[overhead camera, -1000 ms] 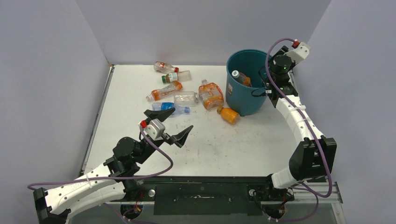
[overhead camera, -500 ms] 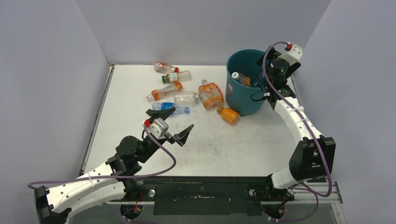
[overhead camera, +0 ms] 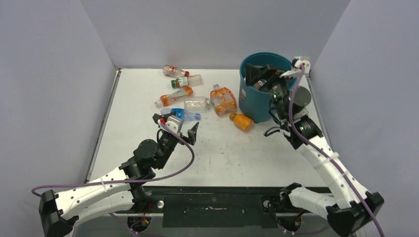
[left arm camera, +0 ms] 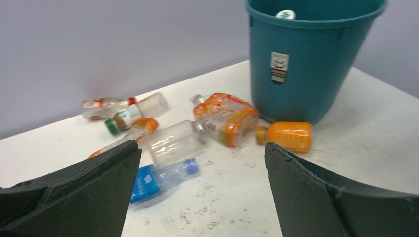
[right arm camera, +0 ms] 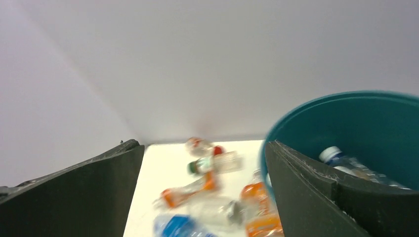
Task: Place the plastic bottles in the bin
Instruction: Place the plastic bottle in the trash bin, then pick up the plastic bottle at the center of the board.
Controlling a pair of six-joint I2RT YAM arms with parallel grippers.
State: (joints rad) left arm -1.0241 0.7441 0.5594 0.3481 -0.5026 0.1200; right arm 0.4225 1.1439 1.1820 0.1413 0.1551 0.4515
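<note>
The right gripper point(overhead camera: 269, 73) is hovering above the mouth of the bin point(overhead camera: 257, 106), jaws standing wide apart, nothing between them; two bottles are lying inside the bin, near its right finger. The left gripper point(overhead camera: 178, 122) is hanging well above the table point(overhead camera: 237, 153), jaws likewise spread and empty. Seven plastic bottles point(left arm camera: 227, 116) are lying ahead of it, the blue-labelled bottle point(left arm camera: 158, 178) nearest, the bin standing beyond, to its right.
</note>
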